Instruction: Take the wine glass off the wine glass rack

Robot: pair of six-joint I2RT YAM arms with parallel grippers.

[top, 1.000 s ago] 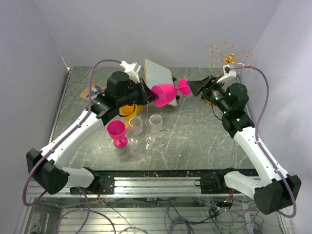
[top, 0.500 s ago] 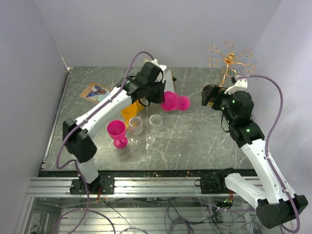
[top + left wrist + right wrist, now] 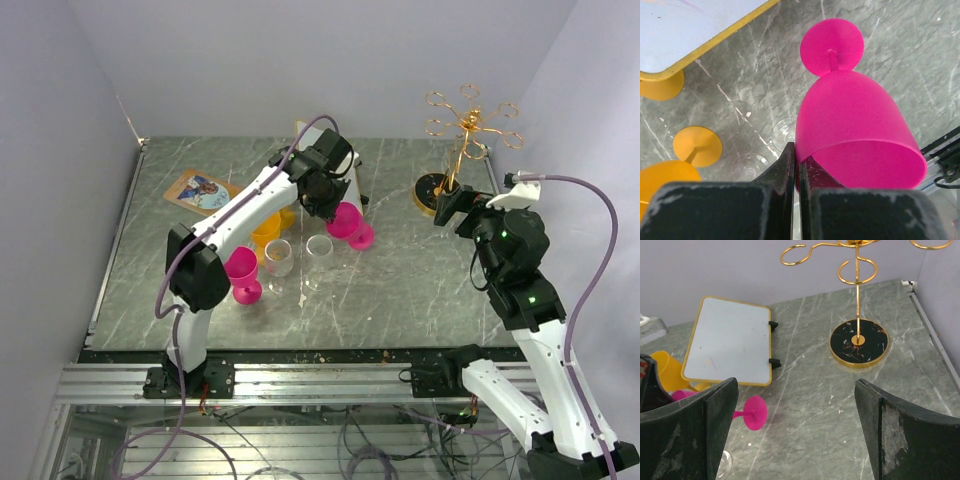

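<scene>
Left of the wine glass rack point(image 3: 432, 193), well apart from it, a pink wine glass point(image 3: 850, 120) is held tilted over the tabletop point(image 3: 420, 280), with its round foot pointing away from the left gripper point(image 3: 796, 159). The jaws of that gripper are clamped on the wall of the bowl at its rim, one inside and one outside. Whether the foot touches the tabletop cannot be told. The rack is seen upright on its dark round base. Just on the near side of that base the right gripper point(image 3: 795, 395) is held, its jaws spread wide and released. Farther left of the rack, a white board point(image 3: 727, 340) is propped up at a slant, and a second pink glass point(image 3: 240, 272) and two clear glasses point(image 3: 279, 256) are stood upright.
</scene>
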